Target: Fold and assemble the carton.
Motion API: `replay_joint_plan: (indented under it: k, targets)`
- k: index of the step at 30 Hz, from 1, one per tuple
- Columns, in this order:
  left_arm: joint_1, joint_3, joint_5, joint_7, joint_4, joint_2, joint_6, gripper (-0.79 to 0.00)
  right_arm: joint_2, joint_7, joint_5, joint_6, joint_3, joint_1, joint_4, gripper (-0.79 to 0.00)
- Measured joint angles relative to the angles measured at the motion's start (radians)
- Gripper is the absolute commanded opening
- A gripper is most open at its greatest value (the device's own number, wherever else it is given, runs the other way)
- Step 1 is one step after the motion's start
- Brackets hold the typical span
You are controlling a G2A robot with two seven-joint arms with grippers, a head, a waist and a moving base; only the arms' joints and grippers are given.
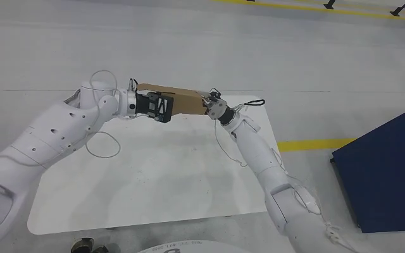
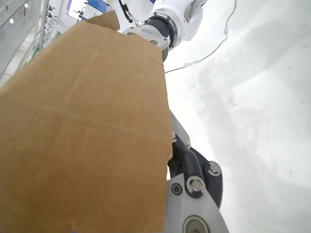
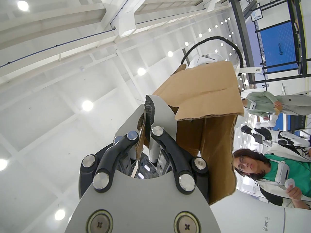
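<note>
An opened-out brown carton [image 1: 183, 100] hangs in the air over the far edge of the white table [image 1: 158, 190], held between both arms. My left gripper [image 1: 164, 107] clamps its left end; in the left wrist view the carton [image 2: 85, 122] covers most of the gripper, and one black finger [image 2: 184, 156] shows beside the cardboard edge. My right gripper [image 1: 209, 103] holds the carton's right end. In the right wrist view its fingertips [image 3: 146, 112] are shut on a thin cardboard flap, with the rest of the carton [image 3: 209, 93] opening out beyond them.
The table's bare top stretches toward the robot below the carton. A thin cable [image 1: 104, 145] loops from the left arm over the table. A dark blue block [image 1: 380, 171] stands on the floor to the right, past a yellow floor line [image 1: 316, 144].
</note>
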Motion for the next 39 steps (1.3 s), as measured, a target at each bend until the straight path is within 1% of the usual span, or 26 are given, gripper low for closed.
replay_joint_plan:
  k: [4,8,9,11,12,13,19,23,26,29,30,31,33,34,36,39]
  targets:
    - [-0.001,0.003,0.012,0.012,0.011,-0.010,-0.009,-0.785,-0.003,-0.014,-0.003,0.001,-0.002,0.000,0.000,-0.785]
    - [-0.009,0.008,0.045,0.042,0.018,-0.011,-0.040,-0.785,-0.001,-0.001,0.002,-0.003,0.013,-0.002,0.007,-0.785]
    - [-0.010,0.008,0.052,0.049,0.021,-0.011,-0.045,-0.785,0.000,0.003,0.005,-0.003,0.017,-0.002,0.010,-0.659]
    - [-0.011,0.006,0.063,0.066,0.026,-0.009,-0.059,-0.785,0.002,0.008,0.008,0.000,0.027,-0.001,0.016,-0.505]
    - [-0.012,0.005,0.069,0.070,0.026,-0.008,-0.062,-0.785,0.002,0.010,0.009,0.002,0.031,-0.001,0.019,-0.339]
    - [-0.012,0.003,0.077,0.075,0.026,-0.006,-0.066,-0.785,0.004,0.013,0.005,0.001,0.035,-0.001,0.021,-0.009]
    - [-0.009,-0.022,0.090,0.102,0.028,0.006,-0.078,-0.785,0.012,0.047,-0.009,-0.004,0.059,-0.010,0.031,0.000]
    - [-0.005,-0.056,0.054,0.143,0.042,0.017,-0.104,-0.785,0.022,0.077,-0.022,-0.008,0.082,-0.019,0.044,0.000]
    - [-0.004,-0.086,-0.006,0.202,0.070,0.026,-0.170,-0.785,0.032,0.137,-0.007,0.011,0.112,-0.031,0.058,0.000]
    - [-0.005,-0.107,-0.092,0.273,0.103,0.033,-0.289,-0.785,0.044,0.211,0.027,0.070,0.149,-0.036,0.081,0.000]
    - [-0.004,-0.106,-0.125,0.276,0.105,0.035,-0.320,-0.785,0.048,0.229,0.035,0.081,0.159,-0.037,0.086,0.000]
    - [-0.006,-0.104,-0.170,0.251,0.104,0.039,-0.358,-0.785,0.052,0.242,0.049,0.084,0.169,-0.041,0.087,0.000]
    - [-0.011,-0.093,-0.225,0.182,0.109,0.047,-0.399,-0.785,0.057,0.245,0.083,0.081,0.178,-0.051,0.080,0.000]
    - [-0.019,-0.074,-0.241,0.158,0.124,0.053,-0.406,-0.785,0.059,0.243,0.110,0.081,0.180,-0.059,0.075,0.000]
    - [-0.037,-0.048,-0.249,0.163,0.150,0.061,-0.405,-0.785,0.060,0.242,0.127,0.081,0.180,-0.063,0.072,0.000]
    - [-0.040,-0.043,-0.250,0.169,0.157,0.062,-0.403,-0.785,0.060,0.242,0.123,0.081,0.180,-0.062,0.073,0.000]
